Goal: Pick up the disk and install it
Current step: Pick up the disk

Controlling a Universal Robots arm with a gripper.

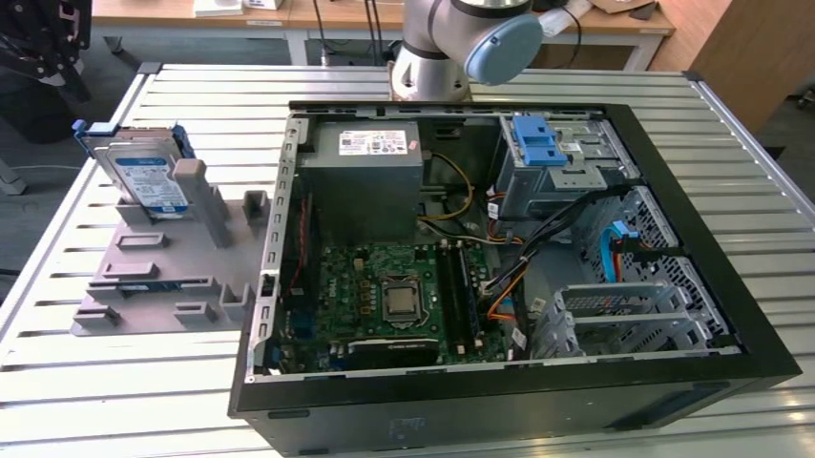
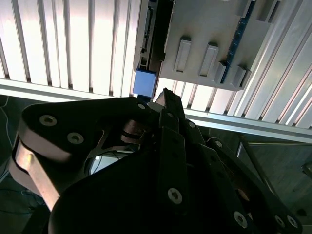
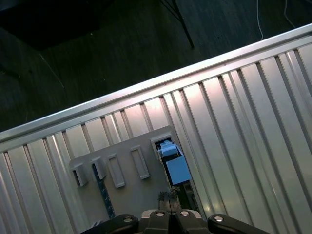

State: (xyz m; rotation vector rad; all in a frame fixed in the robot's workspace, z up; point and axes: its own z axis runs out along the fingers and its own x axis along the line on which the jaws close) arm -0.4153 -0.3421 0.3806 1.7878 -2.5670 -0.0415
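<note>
The disk [image 1: 144, 177], silver with a white and blue label and a blue frame, stands on edge in a grey holder [image 1: 166, 277] on the slatted table, at the exterior view's left. Both wrist views look down on it edge-on. Its blue frame end [image 2: 145, 83] sits beside the holder plate [image 2: 214, 39]. In the first wrist view the blue frame [image 3: 176, 168] fills a slot of the holder [image 3: 126, 195]. My gripper [image 2: 163, 100] hangs well above the disk, apart from it, fingertips together and holding nothing. Its tips [image 3: 169, 197] sit just next to the blue frame in the first wrist view.
An open black computer case [image 1: 510, 382] lies in the middle of the table, with a grey power supply [image 1: 369, 181], a green motherboard [image 1: 395, 296] and a drive bay with a blue latch [image 1: 537, 143]. The arm's base [image 1: 433, 57] stands behind the case. The table edge [image 3: 146, 90] runs beside the holder.
</note>
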